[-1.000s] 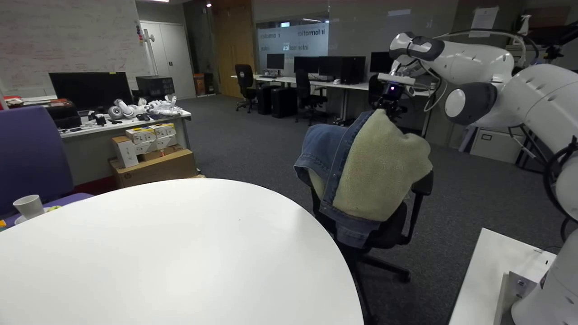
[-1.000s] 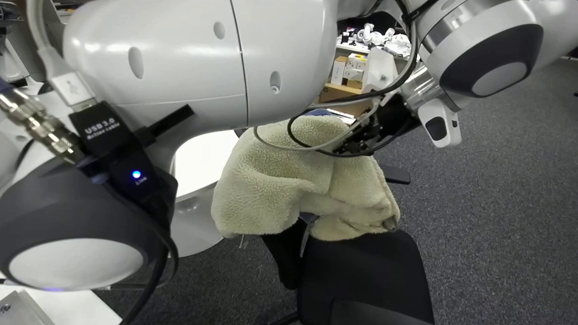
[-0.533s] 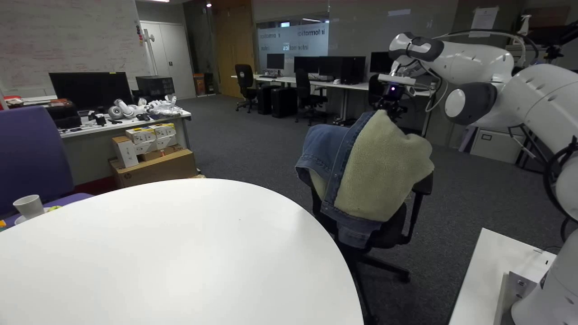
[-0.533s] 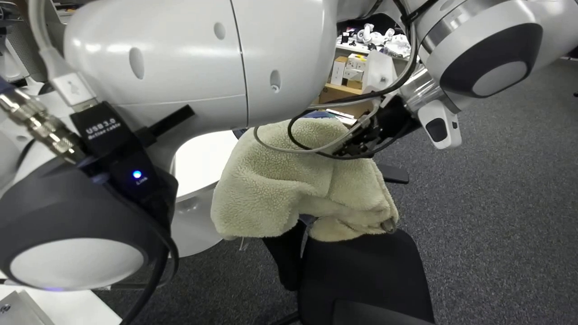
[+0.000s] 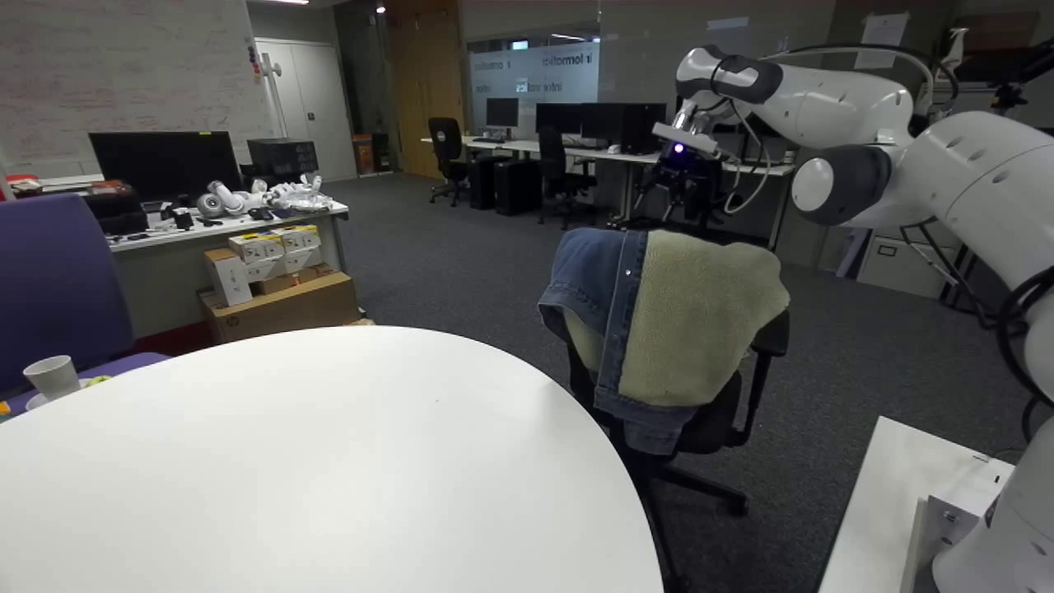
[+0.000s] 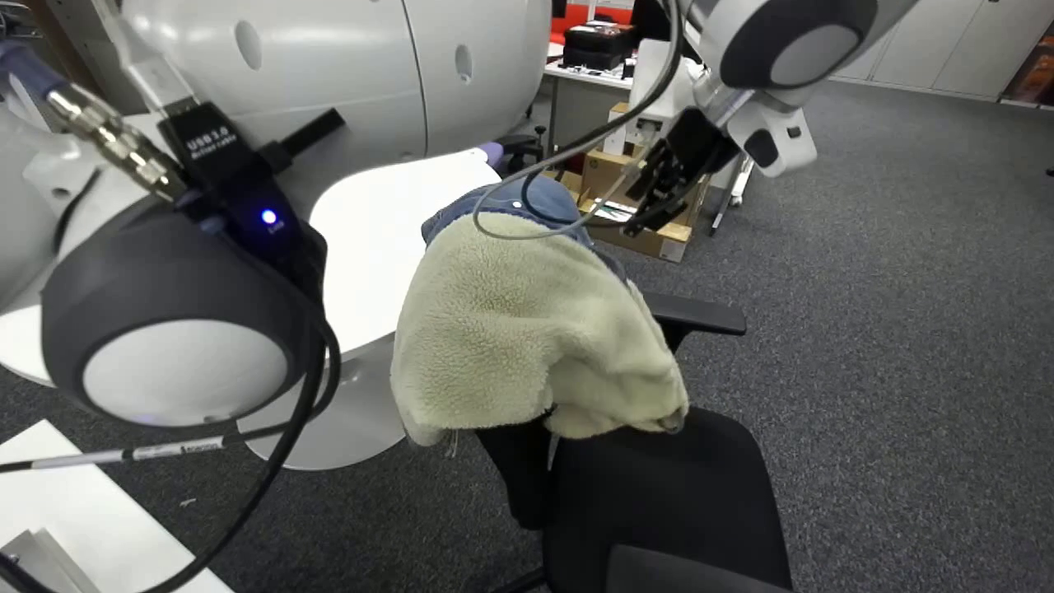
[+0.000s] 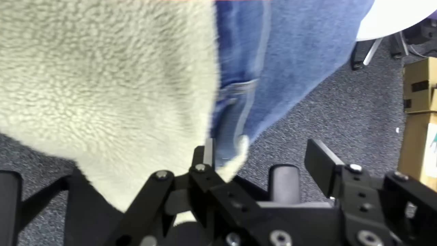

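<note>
Fleece-lined denim jacket (image 5: 700, 321) in an exterior view: draped over a black office chair (image 5: 712, 424), right below the claw (image 7: 260, 150). Thin gap there between fingertips and the jacket's top edge. Cream fleece (image 6: 486, 346) faces outward over most of it, blue denim (image 5: 580, 263) along one side.

Claw is spread wide, fingers (image 7: 319, 164) well apart, gripping nothing. Wrist view: jacket fills the upper left and middle, a bit blurred. Its lower edge runs behind the finger nearest the fleece and partly into the space between the two. Far finger sits against gray carpet (image 7: 341, 119). True height over the jacket: can't tell.

Black armrest (image 6: 692, 313) sticks out past the jacket in an exterior view; claw is up and to the right of the denim there, apart from it. Cardboard boxes (image 7: 414, 147) at the right edge of wrist view. Round white desk (image 5: 329, 461) just beside the office chair. Arm (image 5: 856, 107) base stands on a low white desk (image 5: 914, 469). Purple chair (image 5: 58, 288) and white cup (image 5: 53, 376) across the round one.
</note>
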Robot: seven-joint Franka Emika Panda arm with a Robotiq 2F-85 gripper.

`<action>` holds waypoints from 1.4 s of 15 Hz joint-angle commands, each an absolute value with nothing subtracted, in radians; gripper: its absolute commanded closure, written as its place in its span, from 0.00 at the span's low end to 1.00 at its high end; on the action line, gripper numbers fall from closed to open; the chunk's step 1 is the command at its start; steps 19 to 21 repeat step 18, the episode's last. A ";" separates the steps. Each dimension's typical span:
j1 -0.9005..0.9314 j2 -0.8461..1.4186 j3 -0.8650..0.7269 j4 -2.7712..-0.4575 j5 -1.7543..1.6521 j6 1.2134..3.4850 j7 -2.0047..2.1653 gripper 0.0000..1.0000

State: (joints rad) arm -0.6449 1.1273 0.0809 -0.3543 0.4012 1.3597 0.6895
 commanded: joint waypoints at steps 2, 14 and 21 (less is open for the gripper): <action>-0.567 1.028 0.093 -0.353 0.379 1.490 0.660 0.00; -0.399 0.885 0.092 -0.381 0.339 1.495 0.437 0.00; -0.393 0.904 0.095 -0.393 0.353 1.523 0.453 0.00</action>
